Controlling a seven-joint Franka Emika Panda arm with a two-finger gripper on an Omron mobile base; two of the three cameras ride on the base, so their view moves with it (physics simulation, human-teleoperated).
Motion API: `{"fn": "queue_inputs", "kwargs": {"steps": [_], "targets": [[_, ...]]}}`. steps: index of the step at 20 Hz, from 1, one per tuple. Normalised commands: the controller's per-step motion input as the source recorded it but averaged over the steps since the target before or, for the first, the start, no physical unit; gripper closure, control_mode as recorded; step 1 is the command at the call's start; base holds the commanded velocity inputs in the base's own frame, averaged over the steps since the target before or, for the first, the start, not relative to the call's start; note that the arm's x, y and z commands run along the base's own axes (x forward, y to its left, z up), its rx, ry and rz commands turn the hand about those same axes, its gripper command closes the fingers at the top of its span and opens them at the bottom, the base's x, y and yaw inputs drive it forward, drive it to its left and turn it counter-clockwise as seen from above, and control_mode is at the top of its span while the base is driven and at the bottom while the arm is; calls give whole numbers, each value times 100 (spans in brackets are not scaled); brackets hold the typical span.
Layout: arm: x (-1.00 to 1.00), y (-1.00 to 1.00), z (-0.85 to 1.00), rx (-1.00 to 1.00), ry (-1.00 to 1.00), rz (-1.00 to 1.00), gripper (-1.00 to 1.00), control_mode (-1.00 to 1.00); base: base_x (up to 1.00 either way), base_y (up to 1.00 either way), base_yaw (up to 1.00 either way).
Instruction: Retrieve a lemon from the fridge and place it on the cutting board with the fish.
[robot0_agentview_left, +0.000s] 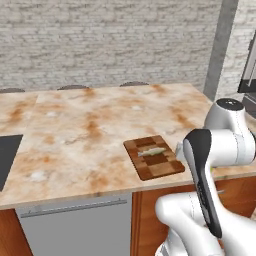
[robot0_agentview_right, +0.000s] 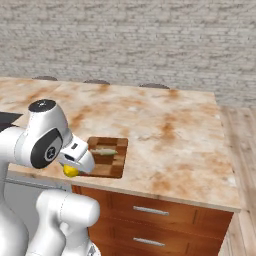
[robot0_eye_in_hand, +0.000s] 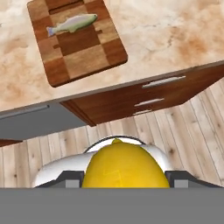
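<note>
Lemon (robot0_eye_in_hand: 125, 165), bright yellow and roundish, sits clamped in your two-finger gripper (robot0_eye_in_hand: 125, 177) at the hand view's bottom; the dark checkered wooden cutting board (robot0_eye_in_hand: 81, 52) with the slim silvery fish (robot0_eye_in_hand: 72, 24) lies upper left.

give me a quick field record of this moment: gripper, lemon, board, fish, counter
gripper: closed on the lemon, off the counter's front edge
lemon: yellow, held between the fingers, not yet on the board
cutting board: dark wood, near the counter's front edge
fish: lying on the board's far half
counter: beige marbled top, wooden drawers below
</note>
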Motion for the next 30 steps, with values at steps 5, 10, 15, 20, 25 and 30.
{"fn": "queue_inputs", "kwargs": {"steps": [5, 10, 15, 20, 25, 30], "targets": [[82, -1, 0, 0, 2, 22, 100, -100, 0, 0, 0], [33, 0, -12, -2, 3, 7, 100, -100, 0, 0, 0], [75, 0, -57, -1, -13, 6, 100, -100, 0, 0, 0], [72, 0, -50, -3, -3, 6, 100, -100, 0, 0, 0], [56, 0, -51, -10, 0, 4, 100, -100, 0, 0, 0], [33, 0, -23, -6, 0, 0, 100, -100, 0, 0, 0]]}}
